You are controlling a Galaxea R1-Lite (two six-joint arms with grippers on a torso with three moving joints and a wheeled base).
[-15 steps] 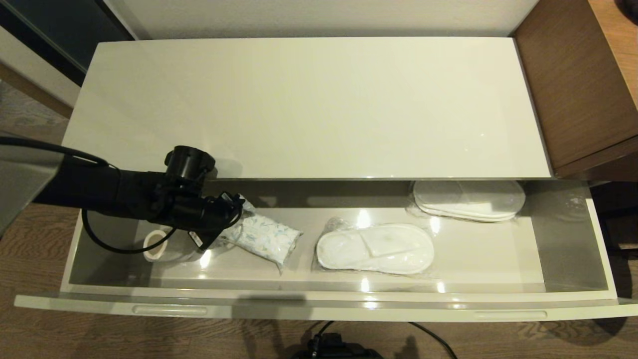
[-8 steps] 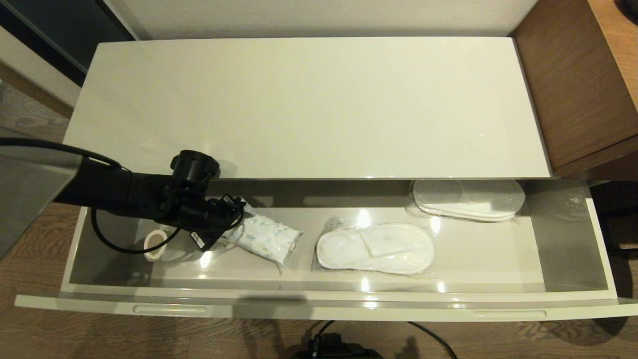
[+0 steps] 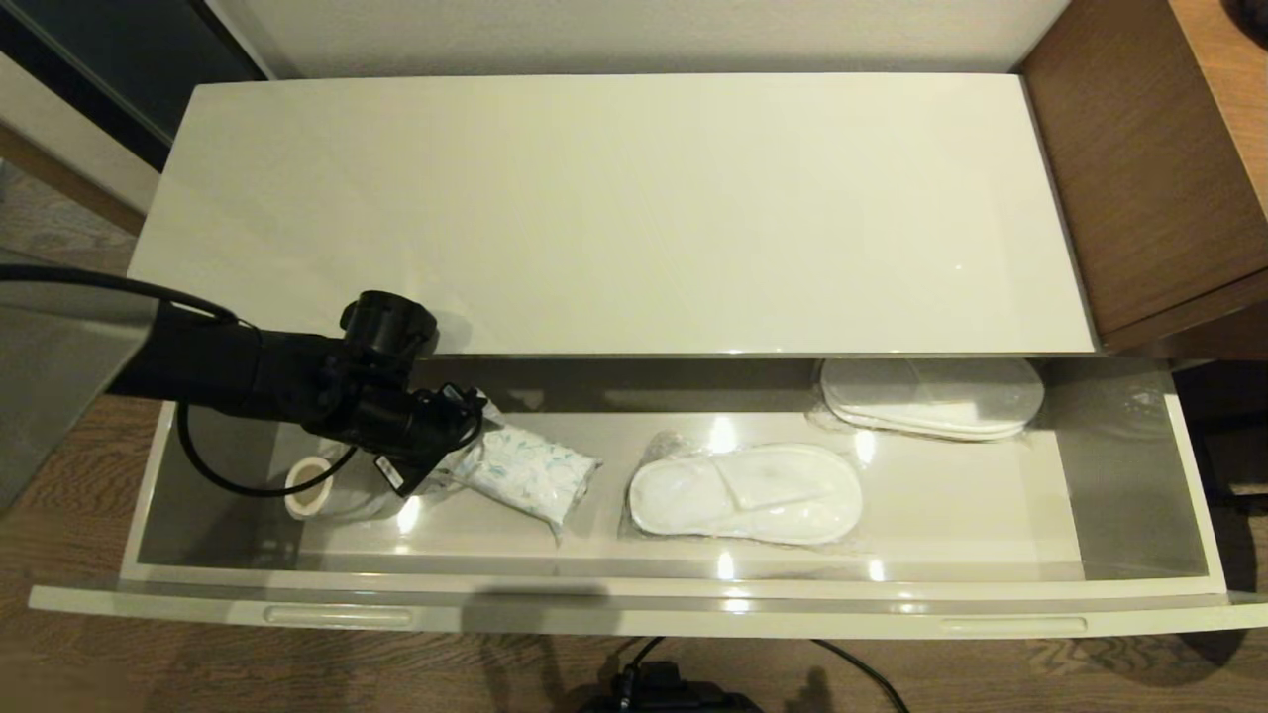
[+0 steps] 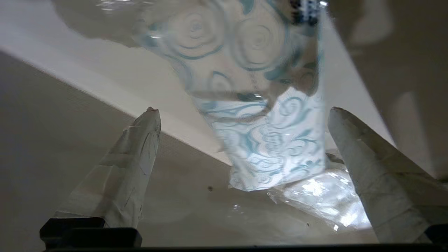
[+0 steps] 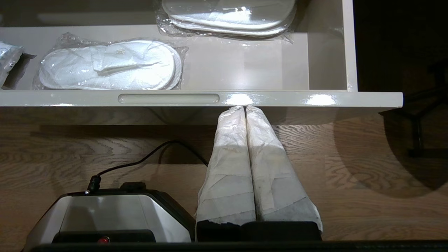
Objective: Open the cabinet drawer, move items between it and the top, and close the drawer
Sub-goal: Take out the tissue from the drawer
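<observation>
The cabinet drawer (image 3: 634, 614) is pulled fully out below the glossy cream top (image 3: 614, 208). The tissue pack (image 3: 530, 470), white with blue swirls, lies on the drawer floor left of centre. My left gripper (image 3: 461, 436) reaches into the drawer at the pack's left end. In the left wrist view the left gripper (image 4: 245, 109) is open wide, and the pack (image 4: 273, 147) lies between its taped fingers (image 4: 140, 140), nearer one of them, not squeezed. My right gripper (image 5: 245, 107) is shut on nothing, parked high in front of the drawer front (image 5: 280, 99), out of the head view.
Two wrapped pairs of white slippers lie in the drawer, one at mid drawer (image 3: 743, 492) and one at the back right (image 3: 931, 396). A white ring (image 3: 309, 487) sits at the drawer's left end. Brown wood furniture (image 3: 1139, 149) stands on the right. The robot base (image 5: 105, 213) sits on the floor.
My left arm has crept a little to the right toward the tissue pack. The pack and slippers lie where they were.
</observation>
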